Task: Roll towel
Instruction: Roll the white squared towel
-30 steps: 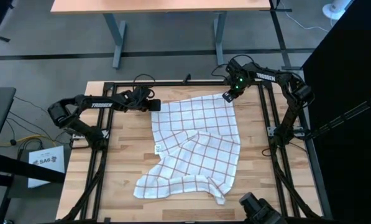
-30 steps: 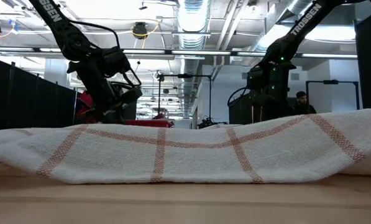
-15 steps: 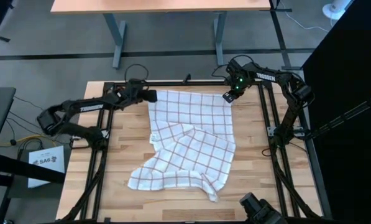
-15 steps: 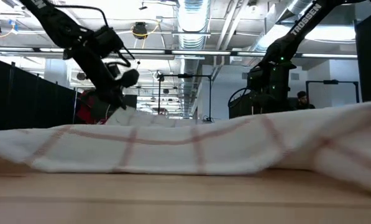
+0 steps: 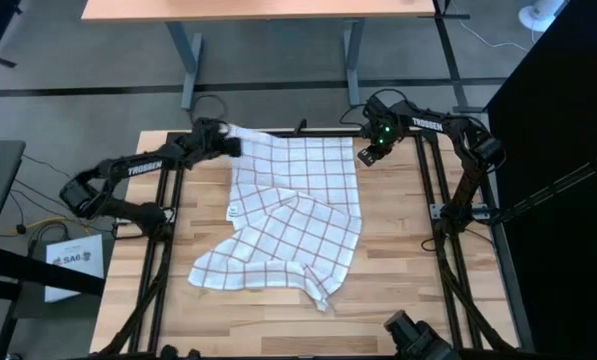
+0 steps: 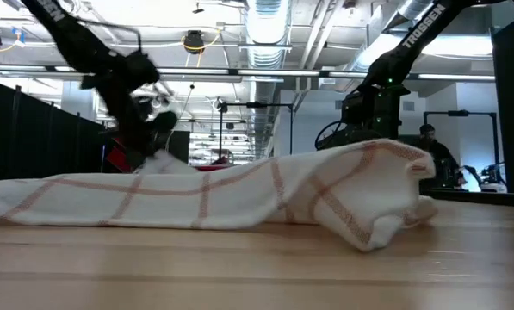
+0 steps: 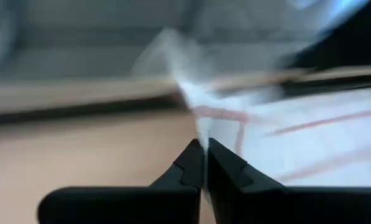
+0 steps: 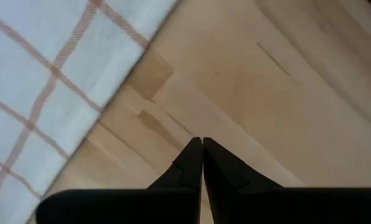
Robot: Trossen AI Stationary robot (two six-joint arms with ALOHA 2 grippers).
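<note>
Our left fingers (image 5: 228, 146) pinch the towel (image 5: 288, 215) corner; right fingers (image 5: 366, 157) sit closed, empty, beside its edge. Limp, light cloth: we'd grip corners.

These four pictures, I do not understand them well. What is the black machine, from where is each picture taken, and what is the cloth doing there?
The machine is a robot with two dark arms standing at a wooden table. Each arm ends in a two-finger gripper.

One picture looks straight down on the whole table. One looks level across the table top into the room behind. The other two come from small cameras on the arms' wrists, looking past each arm's own fingers.

On the table lies a white towel with thin reddish check lines, rumpled and partly folded over.

The left gripper is shut on the towel's far left corner; its wrist picture shows cloth pinched between the fingertips. The right gripper sits at the towel's far right corner, shut, but its wrist picture shows only bare wood at the fingertips, with the towel's edge lying beside them, so it seems to hold nothing.
</note>
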